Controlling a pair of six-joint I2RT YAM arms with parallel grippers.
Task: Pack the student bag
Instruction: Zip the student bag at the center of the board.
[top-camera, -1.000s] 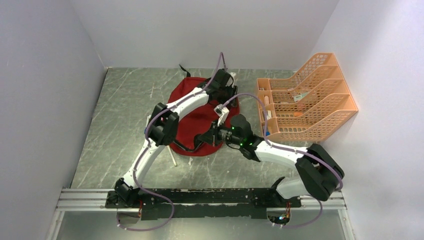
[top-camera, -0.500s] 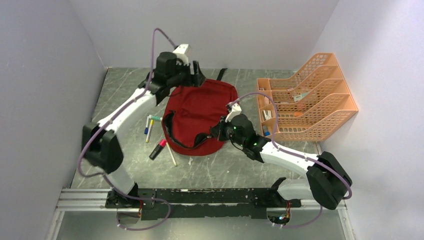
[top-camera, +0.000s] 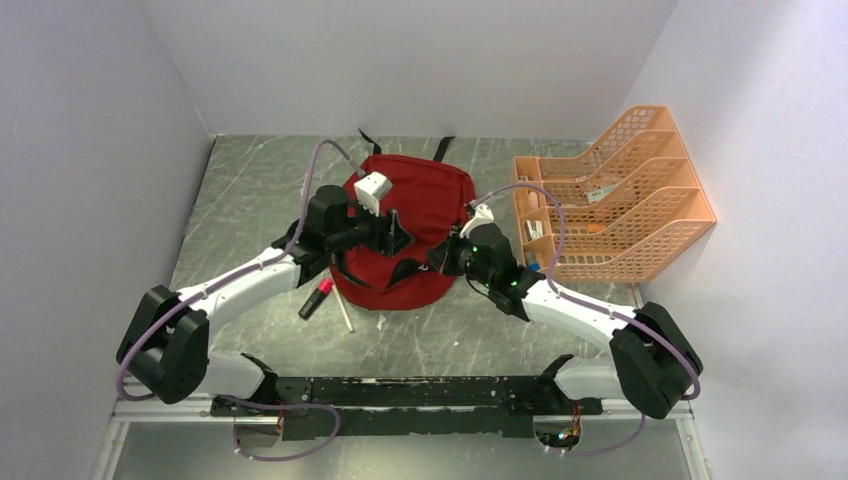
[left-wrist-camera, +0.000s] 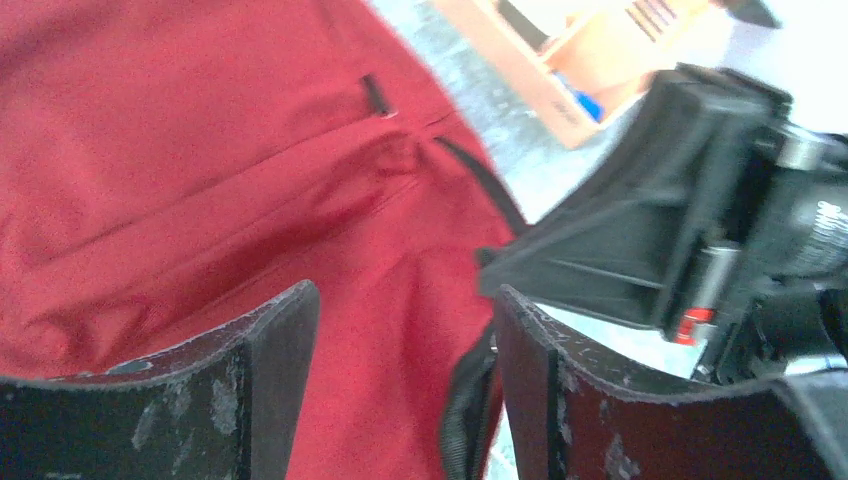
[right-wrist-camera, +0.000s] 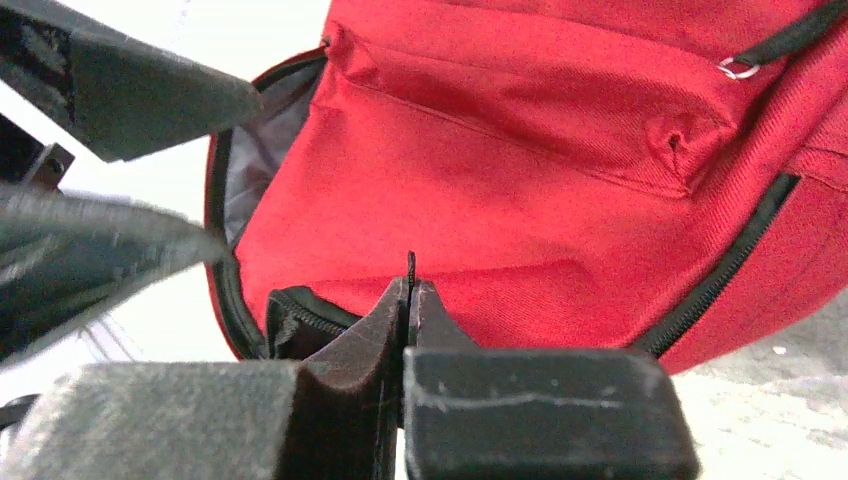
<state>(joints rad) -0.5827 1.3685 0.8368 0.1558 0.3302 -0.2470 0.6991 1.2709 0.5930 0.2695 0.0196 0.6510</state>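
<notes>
- Backpack (top-camera: 420, 195) lies flat at mid-table, left of the orange file rack (top-camera: 620, 200). Its mouth is on the near-left side, partly unzipped, with grey lining showing.
- Right gripper (right-wrist-camera: 408, 300): jaws pinched together on a thin black zip tab (right-wrist-camera: 410, 262) at the near rim.
- Left gripper (left-wrist-camera: 405, 390): jaws wide apart, holding nothing, poised over the red fabric just beside the right gripper.
- Judgement: the mouth is being opened. Right holds the tab taut; left takes the opposite rim, then both draw apart gently.
- Marker (top-camera: 318, 298) lies on the table at the near left of the bag, not yet packed.
</notes>
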